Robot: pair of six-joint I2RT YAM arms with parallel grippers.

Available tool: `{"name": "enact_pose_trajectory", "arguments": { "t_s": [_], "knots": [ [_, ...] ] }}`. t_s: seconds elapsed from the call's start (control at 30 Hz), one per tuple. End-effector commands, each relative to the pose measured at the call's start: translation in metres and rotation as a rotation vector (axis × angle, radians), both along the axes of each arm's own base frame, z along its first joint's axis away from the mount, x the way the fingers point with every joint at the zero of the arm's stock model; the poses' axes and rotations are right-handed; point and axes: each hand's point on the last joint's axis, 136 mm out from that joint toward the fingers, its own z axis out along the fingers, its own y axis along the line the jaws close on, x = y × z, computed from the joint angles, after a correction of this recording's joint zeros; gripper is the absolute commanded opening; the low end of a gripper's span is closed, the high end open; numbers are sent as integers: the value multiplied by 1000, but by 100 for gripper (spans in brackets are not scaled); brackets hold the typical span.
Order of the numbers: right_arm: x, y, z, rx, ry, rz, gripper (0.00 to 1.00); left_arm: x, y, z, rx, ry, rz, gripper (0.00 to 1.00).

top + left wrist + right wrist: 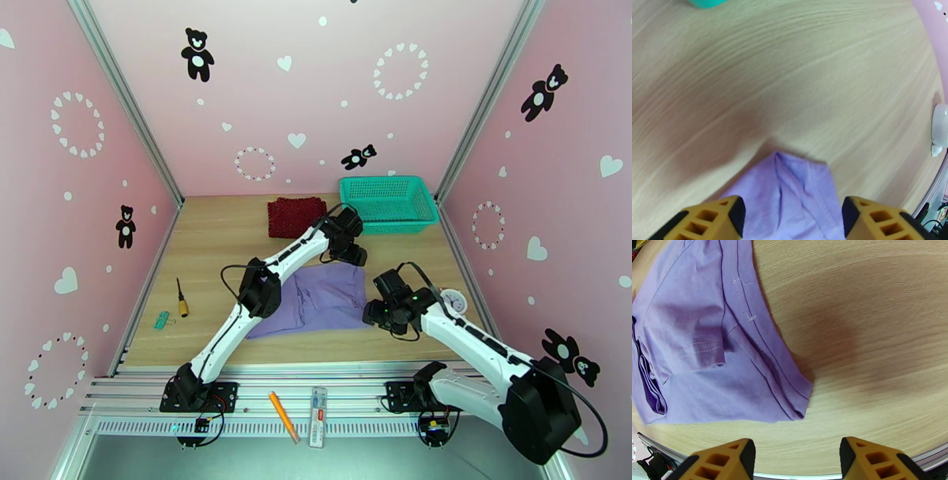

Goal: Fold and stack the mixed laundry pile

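Left claw (pixel 792 211) spread, T-shirt (pixel 798 181) partly cut off

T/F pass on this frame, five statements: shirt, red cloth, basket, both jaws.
1. The purple T-shirt lies on the table between the arms. True.
2. The dark red cloth sits inside the teal basket. False: it lies on the table, left of the basket.
3. The left jaws are clamped on the shirt. False: they stand open over a shirt corner.
4. The right jaws stand open, bare wood between them. True.
5. The screwdriver lies right of the shirt. False: it lies left of it.
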Motion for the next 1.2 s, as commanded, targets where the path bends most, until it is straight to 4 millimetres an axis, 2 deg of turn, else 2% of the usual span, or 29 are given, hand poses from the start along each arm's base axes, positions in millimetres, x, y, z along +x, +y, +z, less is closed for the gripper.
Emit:
{"name": "enact_pose_trajectory", "arguments": {
  "t_s": [0.0, 0.13, 0.3, 0.53, 0.57, 0.67, 0.8, 0.93, 1.07, 1.17],
  "knots": [
    [7, 6, -8, 14, 8, -4, 60, -2, 3, -31, 52, 22, -1, 71],
    [18, 15, -14, 27, 21, -4, 57, -7, 9, -46, 126, 9, -13, 70],
    [29, 25, -17, 34, 28, -8, 53, -12, 16, -58, 200, -8, -23, 58],
    [29, 34, -23, 22, 47, -8, 50, -22, 27, -69, 310, -35, -63, 48],
    [29, 35, -24, 19, 51, -11, 50, -26, 30, -80, 336, -25, -72, 45],
    [23, 37, -30, -10, 72, -12, 49, -31, 35, -94, 371, -11, -85, 37],
    [14, 34, -35, -84, 95, -2, 48, -34, 34, -99, 379, -10, -94, 23],
    [9, 24, -30, -144, 89, -9, 48, -33, 30, -99, 369, -18, -90, 0],
    [8, 10, -21, -196, 62, -22, 48, -33, 27, -98, 351, -13, -83, 0],
    [10, 9, -20, -204, 54, -26, 48, -33, 25, -95, 339, -13, -76, 0]
  ]
}}
